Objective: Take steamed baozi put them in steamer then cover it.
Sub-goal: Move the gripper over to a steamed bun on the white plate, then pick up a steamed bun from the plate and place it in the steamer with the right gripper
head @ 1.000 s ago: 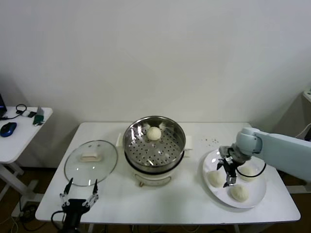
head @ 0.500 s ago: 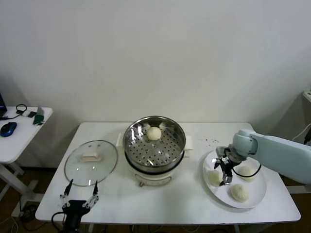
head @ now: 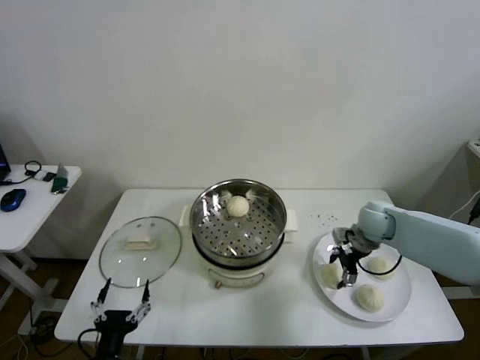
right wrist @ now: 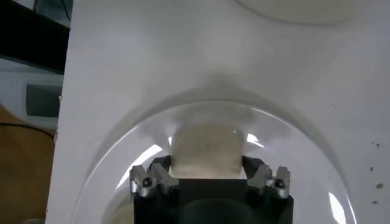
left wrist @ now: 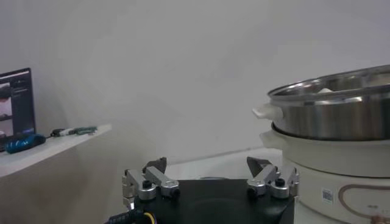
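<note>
your left gripper (head: pixel 121 299) hangs at the table's front left edge, fingers spread wide on nothing. just behind it the round glass lid with a cream handle (head: pixel 140 250) lies flat on the white table (head: pixel 225 315). the shiny steel steamer pot (head: pixel 238 219) holds one cream-white dough bun (head: pixel 238 206). on the flat white plate (head: pixel 396 301), your right gripper (head: pixel 339 271) straddles a bun (right wrist: pixel 204 149), fingers on either side of it.

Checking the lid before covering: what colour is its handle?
Cream-white handle on the clear glass cover; head view.
</note>
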You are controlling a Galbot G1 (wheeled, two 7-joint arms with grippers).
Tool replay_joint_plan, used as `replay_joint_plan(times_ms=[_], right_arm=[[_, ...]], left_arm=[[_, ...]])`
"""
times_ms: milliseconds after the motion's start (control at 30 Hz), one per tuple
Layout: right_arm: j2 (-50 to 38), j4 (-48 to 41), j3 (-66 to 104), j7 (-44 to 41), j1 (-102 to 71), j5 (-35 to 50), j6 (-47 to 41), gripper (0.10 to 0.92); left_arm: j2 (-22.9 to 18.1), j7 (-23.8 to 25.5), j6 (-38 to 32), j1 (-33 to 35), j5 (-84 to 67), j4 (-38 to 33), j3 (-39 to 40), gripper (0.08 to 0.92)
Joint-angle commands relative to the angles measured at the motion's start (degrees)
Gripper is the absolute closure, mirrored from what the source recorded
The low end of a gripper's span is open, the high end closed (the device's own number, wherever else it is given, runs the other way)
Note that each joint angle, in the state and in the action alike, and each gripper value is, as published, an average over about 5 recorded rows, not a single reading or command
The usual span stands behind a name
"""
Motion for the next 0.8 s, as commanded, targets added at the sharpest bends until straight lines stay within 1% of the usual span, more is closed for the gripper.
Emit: replay_joint_plan(times_ms=[33,200,333,500,667,800], right_arm=[[-0.05,-0.23,0.27,-0.09,-0.06,0.75,0.09,0.277],[-0.83,0.22,-0.01,0.17,1.40,2.19,-0.22,0.283],[-1.33,0.81,-1.71,0.53,5.83,5.28,-0.74,0.287],[0.05,1.03,-7.03,0.51,17.23,12.54,-1.32,0.287],[4.80,0.23,-15.29,0.24,32.65,21.65,-1.47,0.287],[9.44,-1.10,-19.64,-0.55,39.79,27.44,-1.11,0.287]], left_arm=[[-0.06,-0.05,-0.08,0.13,-0.03,-0.08,0.01,0.177],[-0.04,-0.12,-0.16,0.33,-0.21,-0.27,-0.13,0.177],[-0.08,-0.14,-0.05,0.31,-0.44,-0.52,-0.11,0.177],[-0.09,-0.11,0.12,0.37,-0.45,-1.05,0.05,0.177],[-0.14,-0.14,0.08,0.54,-0.22,-1.45,0.42,0.177],[-0.21,-0.15,-0.08,0.92,-0.16,-1.77,1.03,0.177]])
